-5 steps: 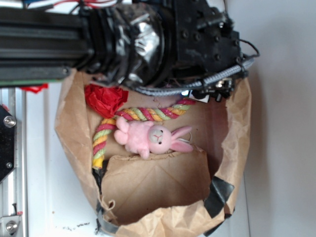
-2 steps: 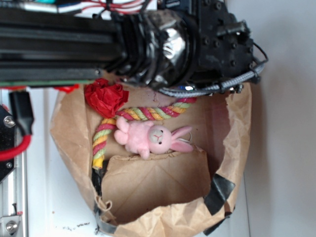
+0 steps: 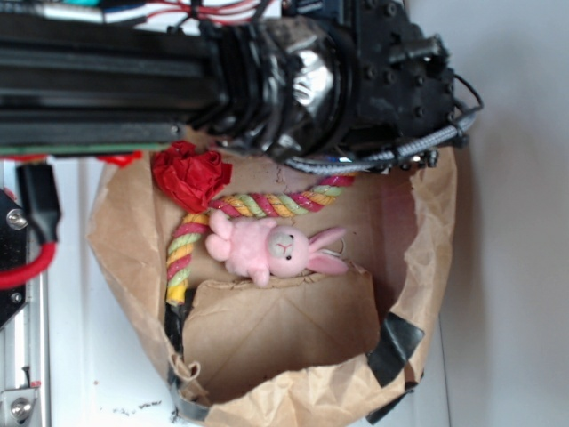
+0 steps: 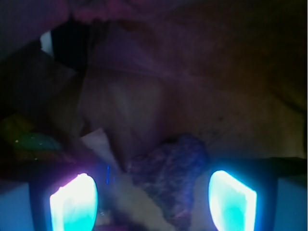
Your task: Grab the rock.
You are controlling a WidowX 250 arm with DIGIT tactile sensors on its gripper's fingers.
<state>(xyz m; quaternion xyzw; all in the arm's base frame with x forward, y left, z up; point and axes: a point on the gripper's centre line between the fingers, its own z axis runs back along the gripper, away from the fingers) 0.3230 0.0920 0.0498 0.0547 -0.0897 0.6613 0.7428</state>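
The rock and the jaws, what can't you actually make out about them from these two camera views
- Rock: exterior view, hidden behind the black arm; seen only in the dim, tinted wrist view, its lower edge cut off by the frame.
- Gripper: exterior view, jaws hidden by the arm; wrist view shows only two glowing pads, with the rock between them, contact unclear.
- Paper bag: wrist view too dark for detail.

arm (image 3: 293, 71) shifted right over the paper bag (image 3: 427, 267), red flower (image 3: 189, 173) more exposed
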